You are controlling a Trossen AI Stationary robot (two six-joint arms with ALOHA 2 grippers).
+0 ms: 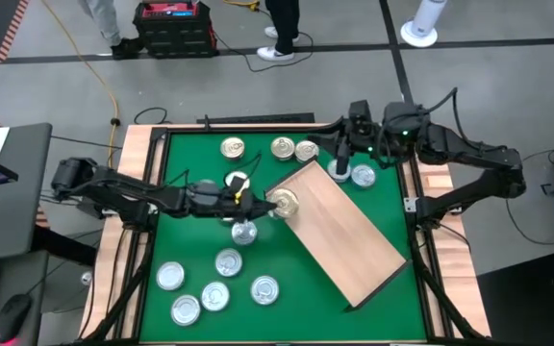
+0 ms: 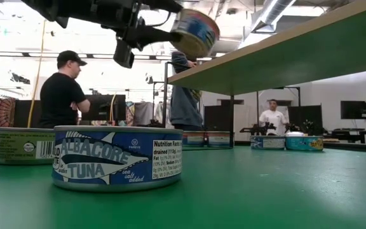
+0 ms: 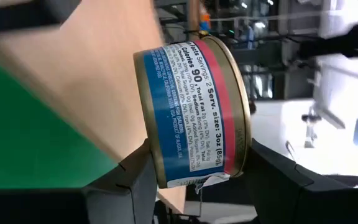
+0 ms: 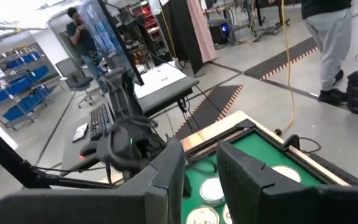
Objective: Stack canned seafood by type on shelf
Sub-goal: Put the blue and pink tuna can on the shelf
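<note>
My left gripper (image 1: 269, 200) reaches from the table's left and is shut on a blue-and-red labelled tin with a gold lid (image 1: 285, 202), held in the air (image 2: 196, 32) over the left end of the light-wood shelf board (image 1: 344, 235). The board stands slantwise, raised above the green mat. My right gripper (image 1: 339, 165) hovers at the board's far corner, beside a silver tin (image 1: 363, 175). Its fingers (image 4: 166, 174) stand a narrow gap apart with nothing between them. Other tins sit flat on the mat: three along the far side (image 1: 283, 147) and several near the left front (image 1: 215, 295). My left gripper pinches the gold-lidded tin across its two flat faces, one finger (image 3: 272, 180) on the lid side (image 3: 244, 134) and one (image 3: 132, 183) on the base. The fingers come roughly level from the table's left. The tin is lifted clear, lid upward and slightly tilted (image 2: 196, 32).
An Albacore tuna tin (image 2: 116, 158) and a green-labelled tin (image 2: 21, 145) stand close to the low camera. A white-lidded tin (image 1: 237, 180) and a silver one (image 1: 244, 232) lie right beside my left arm. A wood-slat rim (image 1: 133, 221) borders the mat. People stand beyond the far edge.
</note>
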